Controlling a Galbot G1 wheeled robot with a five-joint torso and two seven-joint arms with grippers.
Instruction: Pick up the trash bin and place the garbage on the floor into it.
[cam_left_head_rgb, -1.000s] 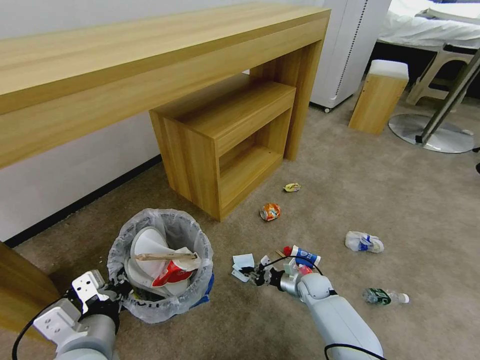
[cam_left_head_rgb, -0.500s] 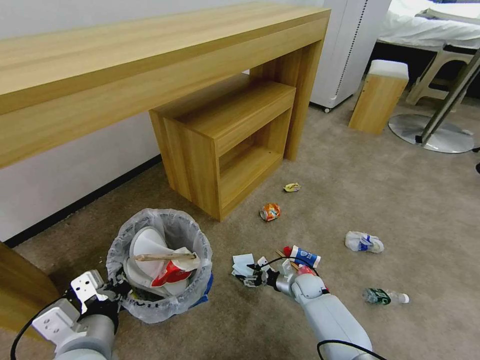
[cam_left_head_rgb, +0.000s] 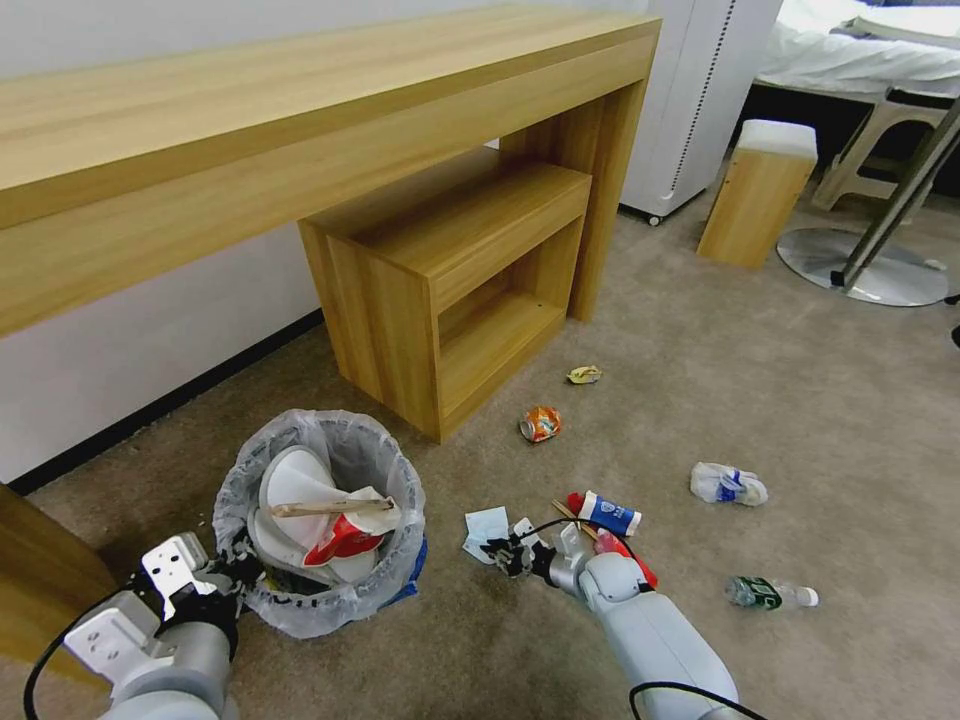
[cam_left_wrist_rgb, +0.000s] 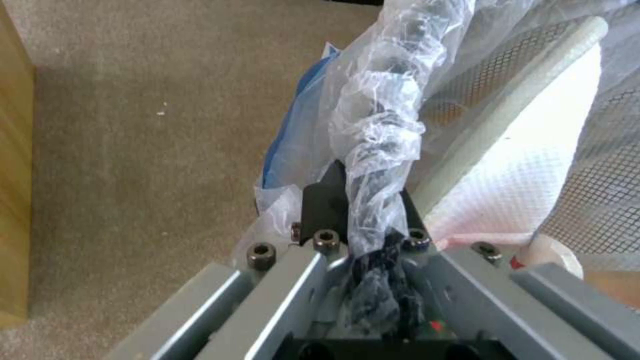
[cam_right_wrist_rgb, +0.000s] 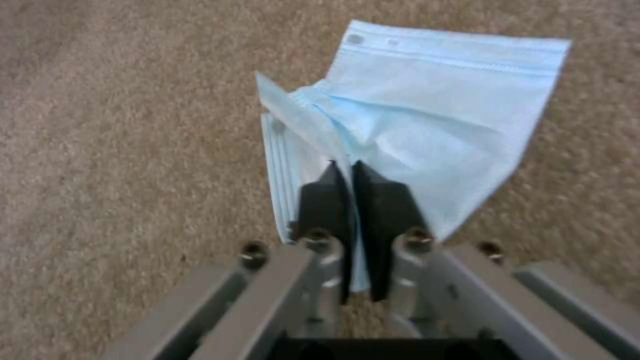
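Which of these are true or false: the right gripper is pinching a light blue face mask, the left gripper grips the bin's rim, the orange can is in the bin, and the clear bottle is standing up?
1. The right gripper is shut on the face mask. True.
2. The left gripper clamps the trash bin at its bagged rim. True.
3. The crushed orange can is in the bin. False: it lies on the carpet near the wooden shelf unit.
4. The clear bottle stands upright. False: it lies on its side.

Trash bin (cam_left_head_rgb: 405, 585) wall mostly behind its plastic bag (cam_left_head_rgb: 330, 450); far bed (cam_left_head_rgb: 860, 45) cropped
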